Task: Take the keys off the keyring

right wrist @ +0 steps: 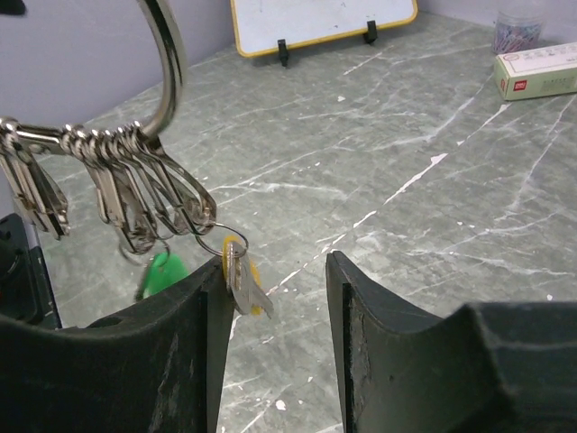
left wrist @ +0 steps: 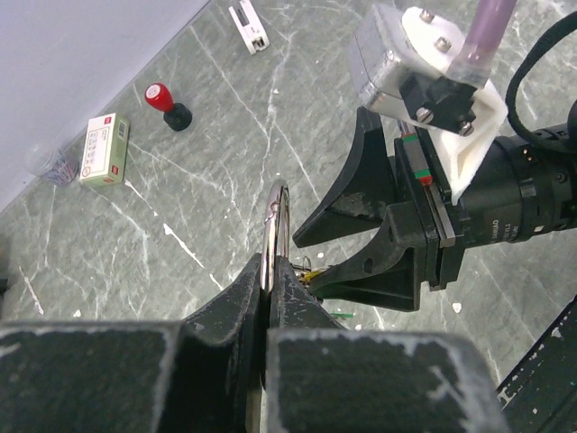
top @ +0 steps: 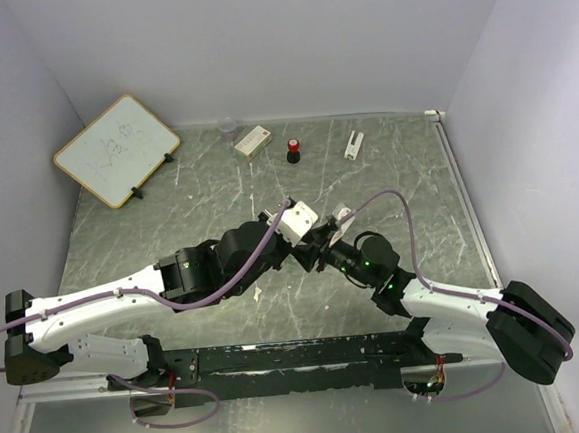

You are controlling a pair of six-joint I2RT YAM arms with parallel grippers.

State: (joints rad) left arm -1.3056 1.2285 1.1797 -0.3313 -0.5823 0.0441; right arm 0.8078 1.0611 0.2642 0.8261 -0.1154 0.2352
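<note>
My left gripper (left wrist: pixel 269 271) is shut on the silvery keyring (left wrist: pixel 278 221) and holds it edge-up above the table. In the right wrist view the keyring (right wrist: pixel 167 72) curves up at top left, with several metal clips (right wrist: pixel 135 185) hanging from it. The yellow-headed key (right wrist: pixel 239 275) hangs on a small wire loop and rests against the inner face of my right gripper's left finger (right wrist: pixel 194 334). The green-headed key (right wrist: pixel 160 273) hangs behind that finger, partly hidden. My right gripper (right wrist: pixel 275 298) is open around the yellow key. In the top view both grippers meet at mid-table (top: pixel 312 247).
At the back of the table stand a whiteboard (top: pixel 116 150), a clear jar (top: pixel 227 129), a white box (top: pixel 253 141), a red-capped black knob (top: pixel 292 152) and a white rectangular block (top: pixel 353 144). Purple cables loop over both arms.
</note>
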